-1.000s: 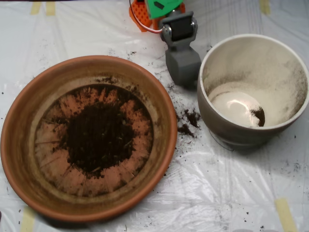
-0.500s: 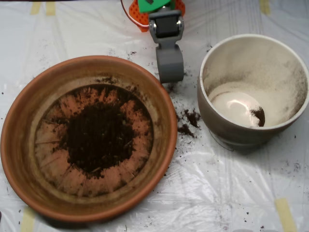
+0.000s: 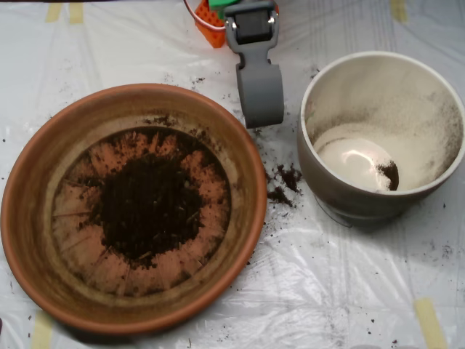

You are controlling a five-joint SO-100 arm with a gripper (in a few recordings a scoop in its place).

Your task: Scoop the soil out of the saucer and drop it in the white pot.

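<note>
Overhead view: since the frame a second ago, the tool [image 3: 260,98] has swung from beside the white pot's rim toward the gap between the two vessels, now at 12 o'clock, its grey shell partly open with nothing visibly held. At 9 o'clock, the saucer [image 3: 29,218] holds a dark heap of the soil [image 3: 149,207] at its centre. Spilled crumbs [image 3: 283,185] dot the plastic-covered desk [image 3: 327,291]. At 3 o'clock, the white pot [image 3: 323,185] holds one small clump.
</note>
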